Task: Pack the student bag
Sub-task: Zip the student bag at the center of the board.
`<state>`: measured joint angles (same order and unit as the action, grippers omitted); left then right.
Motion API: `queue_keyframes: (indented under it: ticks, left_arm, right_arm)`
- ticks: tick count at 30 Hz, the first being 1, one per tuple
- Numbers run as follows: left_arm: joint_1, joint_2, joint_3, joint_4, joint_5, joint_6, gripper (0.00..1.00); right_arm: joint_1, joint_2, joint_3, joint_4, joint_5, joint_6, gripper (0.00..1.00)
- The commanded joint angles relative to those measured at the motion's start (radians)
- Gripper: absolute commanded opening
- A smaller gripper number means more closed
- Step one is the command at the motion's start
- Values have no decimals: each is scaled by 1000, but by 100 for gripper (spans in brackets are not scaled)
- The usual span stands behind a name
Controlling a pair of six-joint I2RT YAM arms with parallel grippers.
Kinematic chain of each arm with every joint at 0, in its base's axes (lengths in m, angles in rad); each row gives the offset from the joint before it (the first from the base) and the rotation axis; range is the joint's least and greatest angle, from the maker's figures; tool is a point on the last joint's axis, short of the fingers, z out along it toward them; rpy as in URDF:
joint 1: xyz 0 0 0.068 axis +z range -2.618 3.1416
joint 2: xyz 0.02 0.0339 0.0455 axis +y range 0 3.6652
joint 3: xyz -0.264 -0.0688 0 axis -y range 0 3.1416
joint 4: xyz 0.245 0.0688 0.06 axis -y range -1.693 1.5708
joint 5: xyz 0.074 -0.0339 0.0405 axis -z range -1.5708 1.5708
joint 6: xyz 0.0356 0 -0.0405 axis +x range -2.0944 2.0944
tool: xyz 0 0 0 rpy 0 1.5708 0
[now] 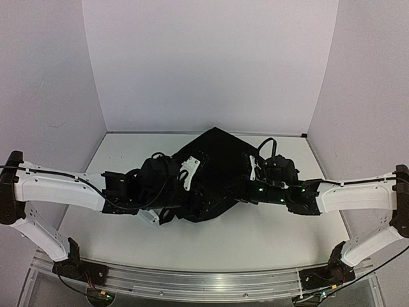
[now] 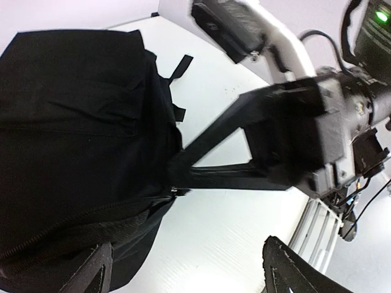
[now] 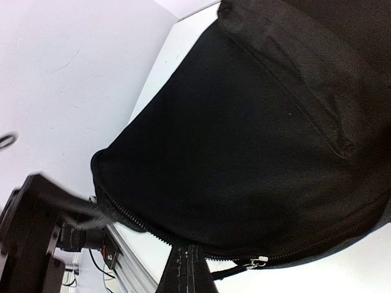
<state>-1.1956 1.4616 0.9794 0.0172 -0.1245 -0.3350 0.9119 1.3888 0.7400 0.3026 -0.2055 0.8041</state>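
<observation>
The student bag (image 1: 217,160) is a soft black backpack lying in the middle of the white table, between my two arms. In the left wrist view the bag (image 2: 73,122) fills the left side. My left gripper (image 2: 186,244) hovers open beside the bag's lower edge, with only bare table between its fingers (image 2: 98,268). My right gripper (image 3: 190,247) is shut, its tips pinched at the bag's zip seam (image 3: 140,226). A silver zip pull (image 3: 256,262) lies just right of those tips. What is inside the bag is hidden.
White walls enclose the table on three sides. An aluminium rail (image 1: 192,281) runs along the near edge, also seen as the rail (image 2: 317,226) in the left wrist view. A black cable loop (image 1: 267,146) on my right arm sticks up at the bag's far right.
</observation>
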Motion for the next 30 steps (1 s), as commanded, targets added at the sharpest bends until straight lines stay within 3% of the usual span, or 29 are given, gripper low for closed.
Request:
queue_keyframes:
  ticks: [1, 8, 12, 25, 30]
  left_arm:
    - [-51, -28, 15, 104, -198, 61, 84]
    - [-58, -104, 3, 165, -97, -12, 83]
    - [-43, -60, 4, 155, -79, -13, 85]
    - [17, 87, -16, 291, 85, -46, 53]
    - [18, 135, 4, 309, 99, -25, 48]
  right_arm:
    - [8, -53, -17, 81, 48, 58, 0]
    - [8, -67, -23, 84, 64, 67, 0]
    - [8, -82, -27, 87, 69, 81, 0]
    - [8, -86, -31, 93, 72, 121, 0]
    - [8, -83, -32, 95, 65, 122, 0]
